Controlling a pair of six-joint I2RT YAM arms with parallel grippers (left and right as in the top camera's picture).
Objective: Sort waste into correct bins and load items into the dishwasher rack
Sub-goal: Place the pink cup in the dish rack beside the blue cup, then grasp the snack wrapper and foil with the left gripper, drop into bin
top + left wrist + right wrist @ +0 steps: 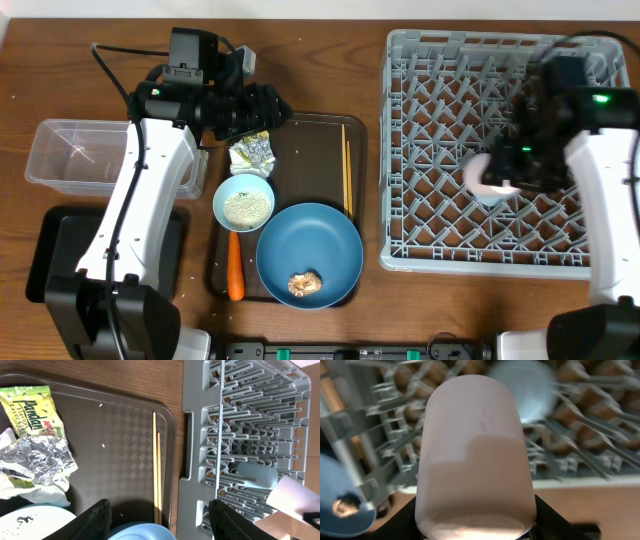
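My right gripper (503, 172) is shut on the pale pink cup (475, 450), holding it over the grey dishwasher rack (400, 232). A light blue cup (522, 390) lies in the rack just beyond. My left gripper (160, 522) hangs open and empty above the brown tray's far part, to the right of the crumpled wrapper (252, 153) and green-yellow packet (30, 412). The chopsticks (347, 180) lie along the tray's right side. The bowl (243, 200) holds rice. The blue plate (310, 255) carries a brown lump (305, 284). A carrot (235, 268) lies beside it.
The dark brown serving tray (310, 140) sits mid-table, left of the rack. A clear tub (70, 155) stands at the far left with a black tray (60, 250) in front of it, partly under my left arm.
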